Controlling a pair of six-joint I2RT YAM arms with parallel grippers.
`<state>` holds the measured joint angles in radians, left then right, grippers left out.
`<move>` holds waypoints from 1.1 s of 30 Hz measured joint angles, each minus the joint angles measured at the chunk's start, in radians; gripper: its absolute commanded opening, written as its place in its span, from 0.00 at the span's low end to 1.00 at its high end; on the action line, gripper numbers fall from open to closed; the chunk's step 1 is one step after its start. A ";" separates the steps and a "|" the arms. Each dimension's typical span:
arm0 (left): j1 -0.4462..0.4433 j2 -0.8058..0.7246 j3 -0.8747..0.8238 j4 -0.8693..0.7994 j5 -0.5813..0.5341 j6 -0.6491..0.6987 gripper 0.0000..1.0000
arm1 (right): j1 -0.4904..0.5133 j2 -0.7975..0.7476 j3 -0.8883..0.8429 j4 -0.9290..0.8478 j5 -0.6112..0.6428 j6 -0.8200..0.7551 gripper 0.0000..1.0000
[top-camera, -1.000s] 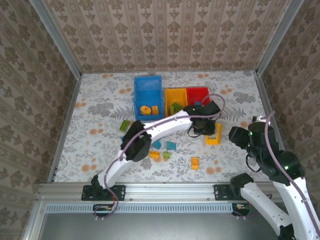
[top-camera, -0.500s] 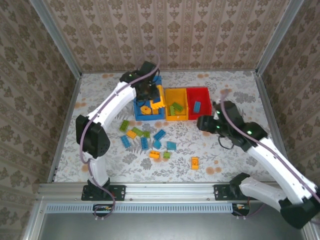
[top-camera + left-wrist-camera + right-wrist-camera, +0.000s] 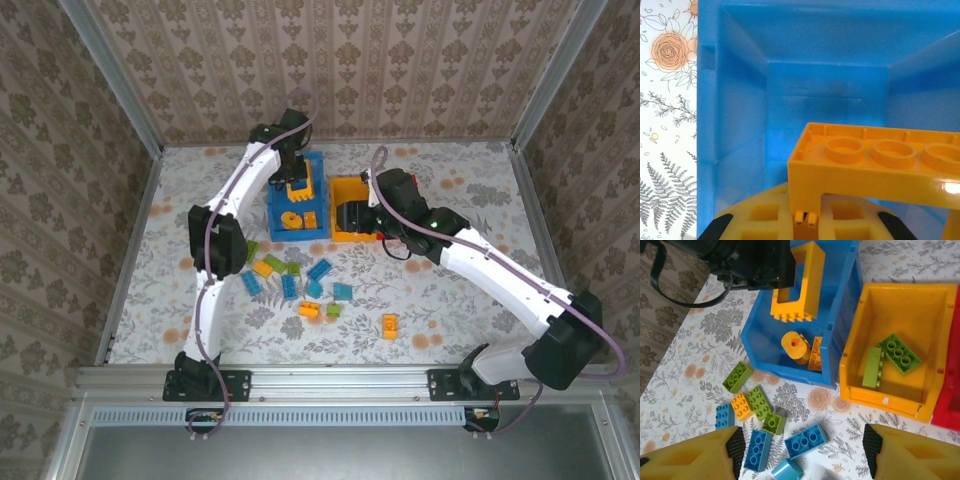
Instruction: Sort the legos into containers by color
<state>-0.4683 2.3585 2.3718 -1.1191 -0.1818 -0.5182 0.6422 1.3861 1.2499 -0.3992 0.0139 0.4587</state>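
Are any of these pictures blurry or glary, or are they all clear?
Left wrist view: a small white glare spot sits on the large orange-yellow plastic brick, and the blue plastic bin behind it looks slightly soft. Right wrist view: the loose bricks are crisp, and the yellow fingers at the bottom edge are clear too. Top view: even light, faint shadows.

Left claw plus orange arch brick hang over blue bin mouth; right claw overhangs yellow bin. Loose bricks crowd counter ahead (left, right flanks bare).
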 measured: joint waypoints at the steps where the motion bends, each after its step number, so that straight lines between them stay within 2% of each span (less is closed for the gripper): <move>1: 0.002 0.009 0.002 0.002 0.000 0.004 0.00 | 0.005 0.017 0.007 0.011 0.001 -0.012 0.69; 11: 0.035 0.091 0.003 0.095 0.025 0.014 0.02 | 0.115 0.180 0.114 0.079 0.051 -0.142 0.72; 21: 0.043 0.159 0.008 0.221 0.078 -0.002 0.07 | 0.118 0.186 0.130 0.080 0.095 -0.153 0.73; 24: 0.043 0.183 0.015 0.240 0.092 -0.005 0.12 | 0.118 0.186 0.130 0.078 0.106 -0.153 0.73; 29: 0.043 0.195 0.016 0.240 0.100 -0.005 0.31 | 0.118 0.179 0.129 0.066 0.115 -0.149 0.73; 33: 0.042 0.195 0.016 0.245 0.105 -0.006 0.40 | 0.118 0.162 0.127 0.058 0.115 -0.148 0.73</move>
<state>-0.4259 2.5534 2.3875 -0.8738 -0.0772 -0.5247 0.7601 1.5478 1.3766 -0.3412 0.1287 0.3107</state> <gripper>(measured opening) 0.367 0.734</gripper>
